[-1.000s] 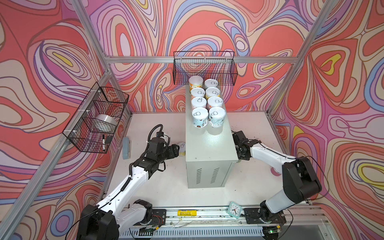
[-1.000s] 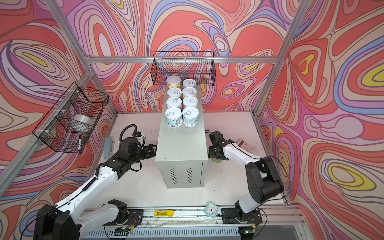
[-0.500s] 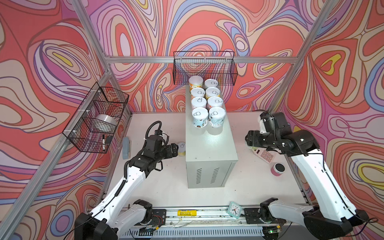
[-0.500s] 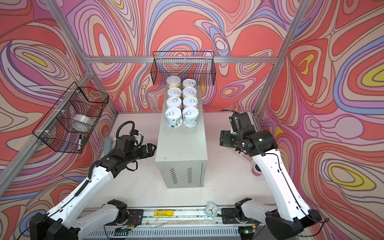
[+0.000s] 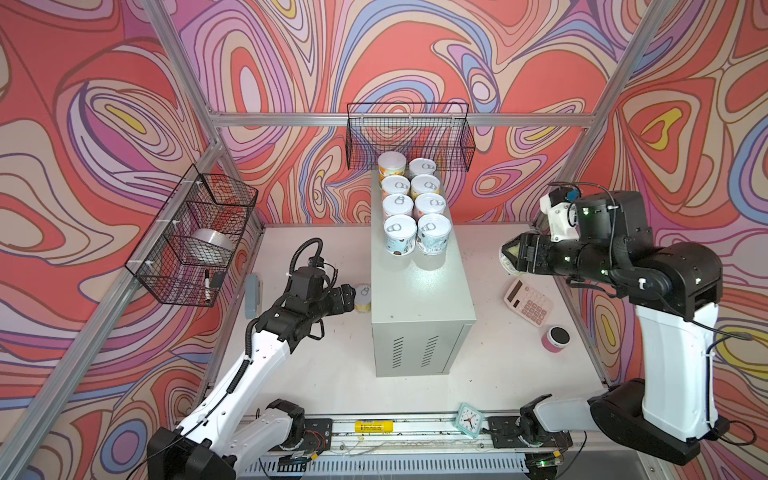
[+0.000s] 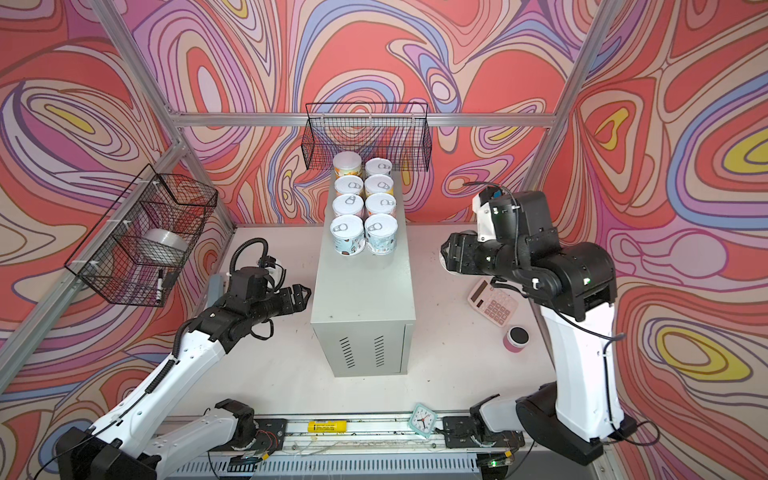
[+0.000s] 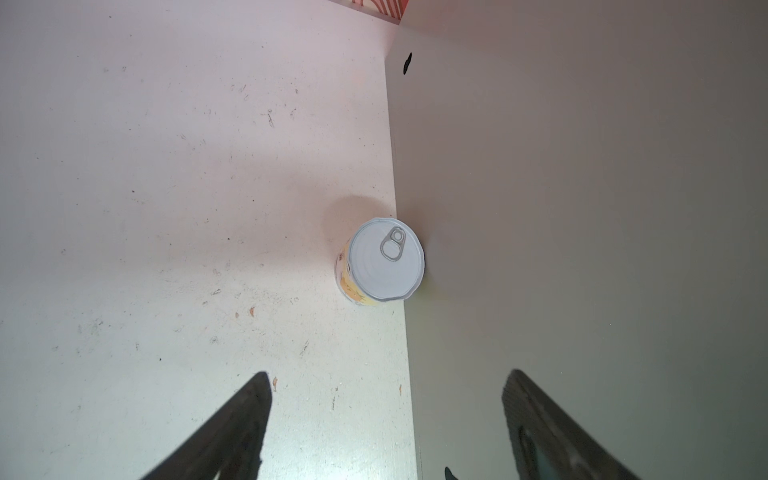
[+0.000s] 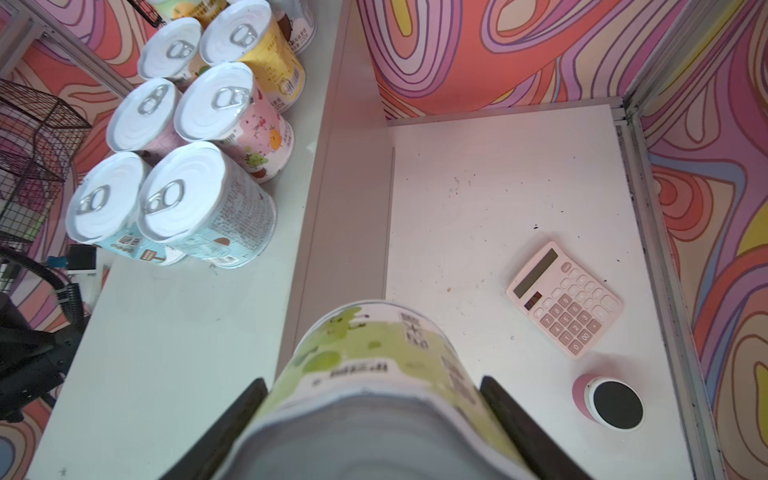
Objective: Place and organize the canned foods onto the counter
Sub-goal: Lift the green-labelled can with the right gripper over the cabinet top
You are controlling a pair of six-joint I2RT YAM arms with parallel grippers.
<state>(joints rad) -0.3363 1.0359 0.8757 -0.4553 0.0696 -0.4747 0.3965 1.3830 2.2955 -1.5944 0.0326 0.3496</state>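
Eight cans [image 5: 417,208] stand in pairs on the grey desk [image 5: 419,291]. My right hand [image 8: 372,382] pinches a green can [image 8: 374,345] up beside it; I should set it gently next in line. My left hand [image 7: 386,374] is spread.

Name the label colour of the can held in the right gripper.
The can has a light green and white label, clearest in the right wrist view.

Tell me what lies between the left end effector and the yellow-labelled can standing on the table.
Nothing: in the left wrist view, only bare tabletop beside the counter side wall separates the open left end effector from the yellow-labelled can.
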